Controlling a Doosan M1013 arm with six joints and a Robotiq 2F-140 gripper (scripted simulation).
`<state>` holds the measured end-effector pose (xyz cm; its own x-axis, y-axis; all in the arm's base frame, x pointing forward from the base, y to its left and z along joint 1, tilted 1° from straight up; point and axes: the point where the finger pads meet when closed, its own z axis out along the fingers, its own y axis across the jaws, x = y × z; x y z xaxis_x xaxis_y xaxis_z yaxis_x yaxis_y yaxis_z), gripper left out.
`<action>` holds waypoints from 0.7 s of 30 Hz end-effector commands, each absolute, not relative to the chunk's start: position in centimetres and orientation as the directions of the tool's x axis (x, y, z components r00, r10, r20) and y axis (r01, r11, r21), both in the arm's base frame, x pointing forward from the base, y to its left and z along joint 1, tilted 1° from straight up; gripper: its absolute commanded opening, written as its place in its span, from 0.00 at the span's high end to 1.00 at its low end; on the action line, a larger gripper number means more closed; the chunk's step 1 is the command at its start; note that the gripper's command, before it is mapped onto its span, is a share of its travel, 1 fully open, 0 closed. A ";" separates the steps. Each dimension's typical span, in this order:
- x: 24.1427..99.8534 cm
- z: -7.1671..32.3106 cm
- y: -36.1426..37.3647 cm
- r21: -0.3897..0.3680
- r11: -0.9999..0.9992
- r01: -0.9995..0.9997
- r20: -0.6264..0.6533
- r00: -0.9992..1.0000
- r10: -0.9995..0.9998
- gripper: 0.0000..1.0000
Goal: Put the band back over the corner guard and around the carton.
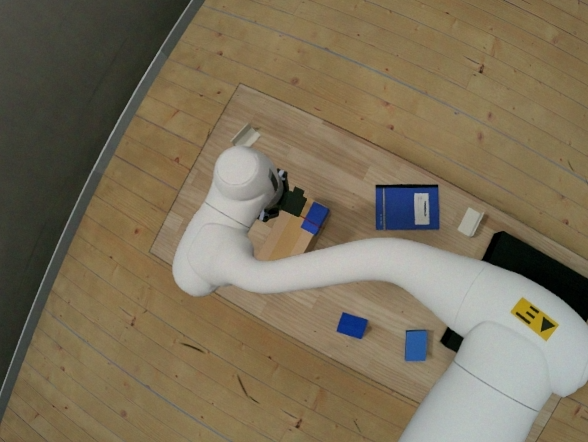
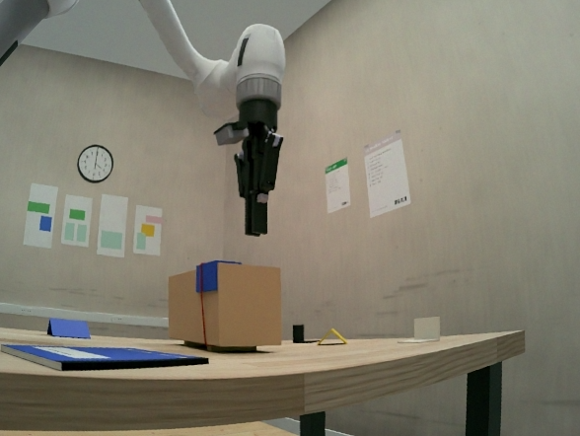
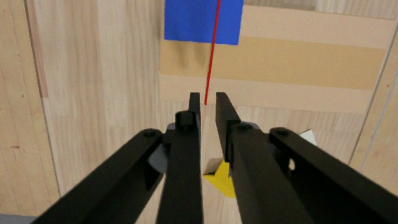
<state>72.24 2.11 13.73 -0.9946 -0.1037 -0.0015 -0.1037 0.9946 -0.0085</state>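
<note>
The tan carton (image 1: 287, 235) stands on the table, also seen in the side view (image 2: 227, 306) and the wrist view (image 3: 270, 65). A blue corner guard (image 1: 315, 218) (image 2: 209, 276) sits on one top corner. A thin red band (image 2: 201, 316) runs over the guard and down the carton's side; in the wrist view the band (image 3: 212, 55) crosses the guard (image 3: 203, 20). My gripper (image 2: 255, 232) hangs well above the carton's top, pointing straight down. Its fingers stand almost together with nothing between them.
A blue book (image 1: 407, 207) lies to the carton's right. Two blue guards (image 1: 352, 325) (image 1: 416, 345) and two white ones (image 1: 246, 135) (image 1: 470, 221) lie about the table. A yellow triangle (image 2: 332, 337) and a small black post (image 2: 298, 333) sit beside the carton.
</note>
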 end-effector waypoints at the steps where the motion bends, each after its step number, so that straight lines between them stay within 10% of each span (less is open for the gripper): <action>1: 72.5 15.2 2.3 -0.007 0.995 -0.101 -0.009 -0.995 -0.101 0.82; 21: 72.5 15.8 2.3 -0.007 0.995 -0.101 -0.010 -0.995 -0.101 0.82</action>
<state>72.26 2.11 15.10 -0.9946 -0.1037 -0.0020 -0.1036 0.9946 -0.0087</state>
